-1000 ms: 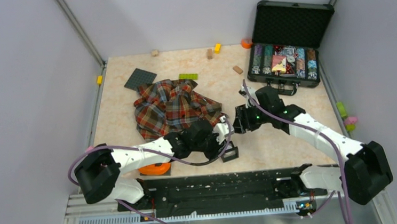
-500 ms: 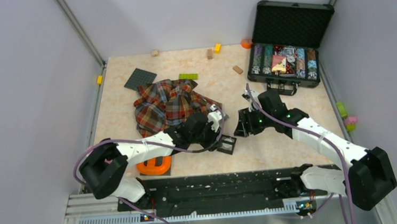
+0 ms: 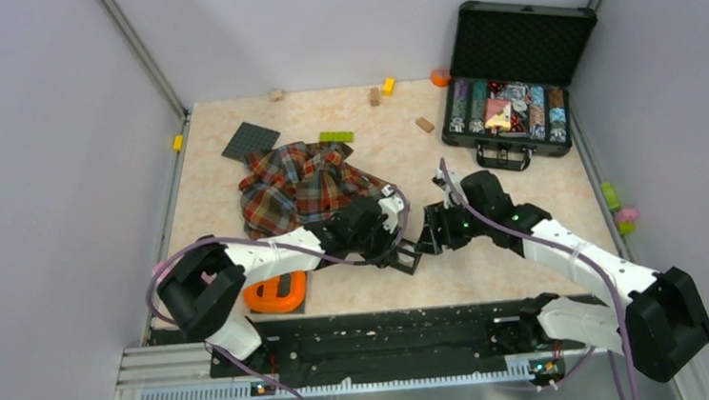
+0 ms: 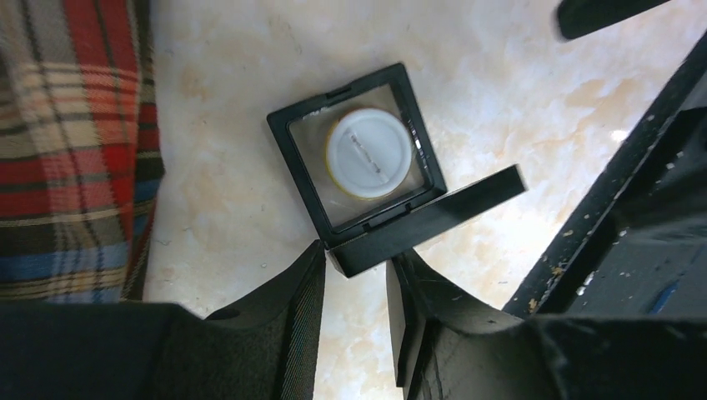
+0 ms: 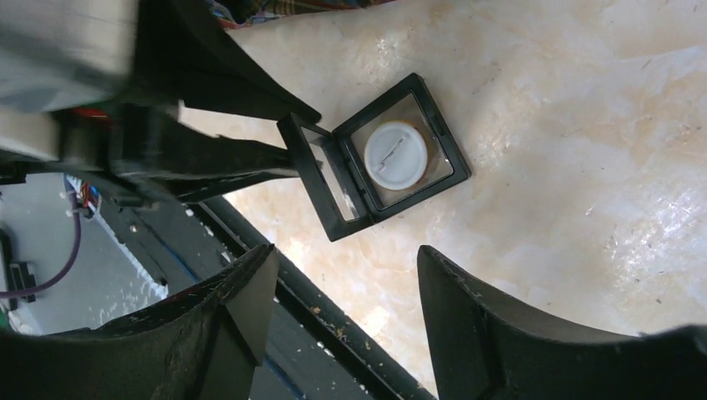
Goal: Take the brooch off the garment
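The brooch, a small round white disc, lies inside a small black square case on the table, apart from the garment. It also shows as a white disc in the right wrist view. The plaid garment is bunched up left of the case, and its edge fills the left of the left wrist view. My left gripper touches the case's raised lid. My right gripper hovers open just right of the case, with nothing between its fingers.
An open black chip case stands at the back right. An orange object lies by the left arm. A dark grey plate, a green brick and small blocks lie behind the shirt. The black front rail runs close by.
The left gripper moved down and back, shifting the small case a little away from the front rail. The right gripper came down toward the case and its jaws widened.
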Controlling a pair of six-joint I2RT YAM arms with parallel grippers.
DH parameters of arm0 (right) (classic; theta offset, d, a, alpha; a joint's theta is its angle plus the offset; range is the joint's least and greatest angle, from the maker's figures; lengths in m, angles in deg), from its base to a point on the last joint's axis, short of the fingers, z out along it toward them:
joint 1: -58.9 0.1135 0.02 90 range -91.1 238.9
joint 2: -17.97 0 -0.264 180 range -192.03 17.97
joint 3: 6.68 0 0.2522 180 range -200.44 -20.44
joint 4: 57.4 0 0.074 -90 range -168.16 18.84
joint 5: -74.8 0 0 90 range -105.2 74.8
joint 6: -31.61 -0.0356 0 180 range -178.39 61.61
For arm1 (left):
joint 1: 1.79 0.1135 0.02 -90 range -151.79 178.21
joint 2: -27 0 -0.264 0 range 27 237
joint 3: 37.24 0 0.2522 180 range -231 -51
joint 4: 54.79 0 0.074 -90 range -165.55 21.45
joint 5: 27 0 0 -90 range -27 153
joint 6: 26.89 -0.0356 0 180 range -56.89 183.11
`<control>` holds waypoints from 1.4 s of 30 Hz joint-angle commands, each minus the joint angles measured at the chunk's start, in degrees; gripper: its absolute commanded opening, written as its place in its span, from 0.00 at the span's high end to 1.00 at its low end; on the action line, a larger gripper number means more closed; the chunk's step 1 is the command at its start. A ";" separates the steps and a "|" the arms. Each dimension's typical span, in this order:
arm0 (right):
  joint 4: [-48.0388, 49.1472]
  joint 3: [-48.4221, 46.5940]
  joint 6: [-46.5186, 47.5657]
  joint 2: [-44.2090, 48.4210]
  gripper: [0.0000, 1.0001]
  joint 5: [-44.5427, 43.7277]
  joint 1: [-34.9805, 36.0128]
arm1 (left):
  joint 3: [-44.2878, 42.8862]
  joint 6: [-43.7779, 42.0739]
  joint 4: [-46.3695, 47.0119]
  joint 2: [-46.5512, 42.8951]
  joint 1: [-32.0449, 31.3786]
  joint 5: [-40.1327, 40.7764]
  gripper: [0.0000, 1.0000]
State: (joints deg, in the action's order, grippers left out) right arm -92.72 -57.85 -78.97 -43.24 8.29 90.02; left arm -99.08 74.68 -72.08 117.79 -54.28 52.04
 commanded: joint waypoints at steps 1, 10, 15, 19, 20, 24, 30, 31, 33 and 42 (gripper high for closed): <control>3.48 -0.17 0.94 -1.98 0.36 -1.06 1.44 | 1.75 0.69 2.02 -6.38 -0.08 1.22 0.62; 4.41 -1.87 2.55 -7.70 0.58 -0.24 3.68 | 3.05 1.24 3.05 -10.43 0.45 1.78 0.62; 4.55 -1.96 2.83 -8.54 0.65 -0.51 3.78 | 1.44 1.44 3.09 -8.43 0.50 1.70 0.63; 4.46 -2.14 2.46 -8.97 0.74 -2.14 3.81 | 0.31 1.48 3.09 -6.47 0.55 1.48 0.64; 4.56 -2.10 2.24 -9.13 0.77 -2.50 3.79 | -0.01 1.52 3.09 -6.03 0.55 1.35 0.64; 5.76 -1.62 0.91 -9.75 0.83 -3.30 3.78 | -0.52 1.74 4.55 -5.09 0.55 0.89 0.64; 7.13 -2.49 -0.69 -12.17 0.72 -3.87 2.98 | -1.15 2.98 5.48 -4.88 1.68 2.40 0.66; 7.12 -2.71 -0.90 -12.55 0.69 -3.81 2.70 | -1.27 3.34 5.55 -5.10 2.01 2.32 0.66; 7.31 -2.69 -1.58 -12.62 0.67 -4.11 2.20 | -1.03 3.83 6.37 -5.83 2.57 2.21 0.66; 10.16 -0.85 -3.07 -14.51 0.63 -2.77 -1.93 | -3.23 4.33 7.09 -2.88 3.62 1.81 0.68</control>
State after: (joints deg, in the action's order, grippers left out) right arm -85.68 -58.04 -81.07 -56.55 4.92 89.12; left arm -99.58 78.24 -68.04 113.37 -50.78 53.70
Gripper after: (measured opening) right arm 0.356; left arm 0.324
